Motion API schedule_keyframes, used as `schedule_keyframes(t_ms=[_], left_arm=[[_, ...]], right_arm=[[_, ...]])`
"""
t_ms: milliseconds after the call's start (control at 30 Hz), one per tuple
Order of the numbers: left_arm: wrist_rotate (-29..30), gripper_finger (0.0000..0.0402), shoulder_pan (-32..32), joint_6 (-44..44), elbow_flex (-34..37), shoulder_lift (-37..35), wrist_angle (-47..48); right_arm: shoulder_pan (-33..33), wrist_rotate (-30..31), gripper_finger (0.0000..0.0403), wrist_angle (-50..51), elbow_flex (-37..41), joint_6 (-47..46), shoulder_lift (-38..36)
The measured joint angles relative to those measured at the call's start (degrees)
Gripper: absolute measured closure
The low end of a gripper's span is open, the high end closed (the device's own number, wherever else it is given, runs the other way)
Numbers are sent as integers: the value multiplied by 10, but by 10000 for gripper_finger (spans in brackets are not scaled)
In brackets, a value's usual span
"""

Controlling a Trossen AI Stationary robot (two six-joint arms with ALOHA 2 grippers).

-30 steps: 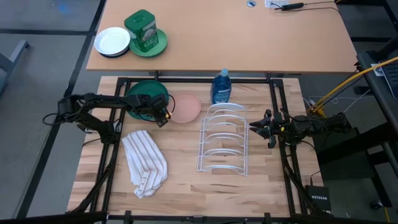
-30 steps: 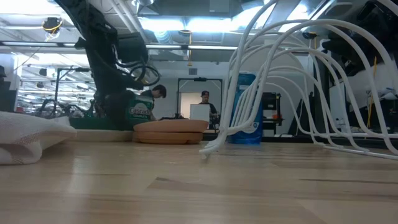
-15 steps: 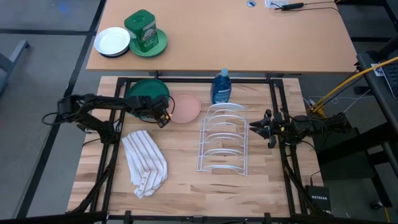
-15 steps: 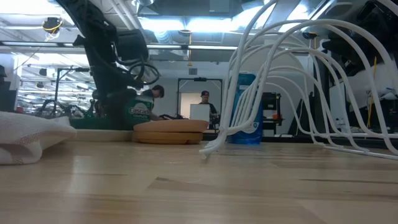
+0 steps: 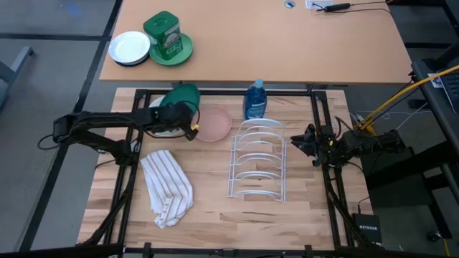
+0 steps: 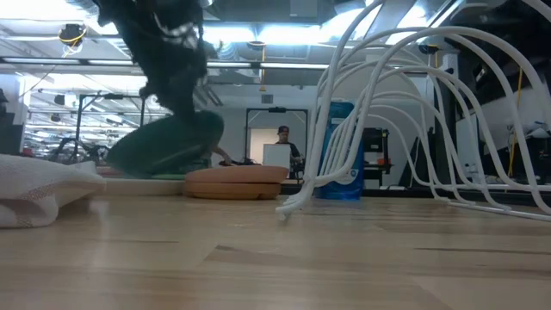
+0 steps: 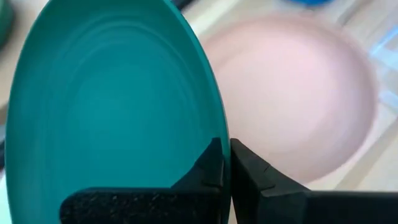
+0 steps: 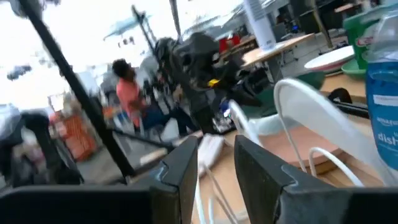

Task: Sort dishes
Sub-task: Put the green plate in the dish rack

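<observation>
The left gripper [image 5: 191, 130] is clamped on the rim of the dark green plate [image 5: 179, 100], its two fingers [image 7: 217, 168] pinched together on the plate's edge. The plate is tilted up off the table at the back left of the work surface; in the low view one edge of it [image 6: 168, 146] hangs low beside the pink plate. The pink plate [image 5: 214, 124] lies flat on the table [image 5: 215, 208] just beside the gripper, and nothing lies in it.

The white wire dish rack [image 5: 257, 159] stands in the middle of the table with no plate in any of its slots. A blue soap bottle [image 5: 254, 99] stands just behind the rack. A striped cloth [image 5: 166, 188] lies crumpled near the front left.

The right gripper [image 5: 307, 142] hovers beside the rack's right side, its fingers [image 8: 180, 171] slightly apart and holding nothing.

On the desk behind, a green tin [image 5: 163, 34] stands on a green plate [image 5: 185, 50], with a small white dish [image 5: 129, 47] touching it.
</observation>
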State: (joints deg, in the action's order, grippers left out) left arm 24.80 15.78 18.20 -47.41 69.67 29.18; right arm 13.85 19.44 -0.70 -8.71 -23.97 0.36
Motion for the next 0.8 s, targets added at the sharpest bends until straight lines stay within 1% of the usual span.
schedule_keyframes(t_ms=[167,267,367,500,633,700,800], left_arm=[[32,401,-24,4,-13,-47,-10],[50,401,-46,3,-13,-72,-51],[75,401,-74,-24,-13,-89,-93],[135,401,-119,-79,-13,-93,-159],[197,401,-167,-156,-13,-84,-252],[218,401,-189,-200,-13,-73,-311],[231,402,-215,-273,-13,-51,-406]], right_arm=[[0,51,292,-29,0,-90,0],[0,86,292,-44,0,-163,0],[0,114,292,-66,0,-221,0],[0,146,292,-100,0,-250,0],[0,174,292,-136,0,-270,0],[0,191,292,-145,0,-271,0],[0,208,292,-159,0,-272,0]])
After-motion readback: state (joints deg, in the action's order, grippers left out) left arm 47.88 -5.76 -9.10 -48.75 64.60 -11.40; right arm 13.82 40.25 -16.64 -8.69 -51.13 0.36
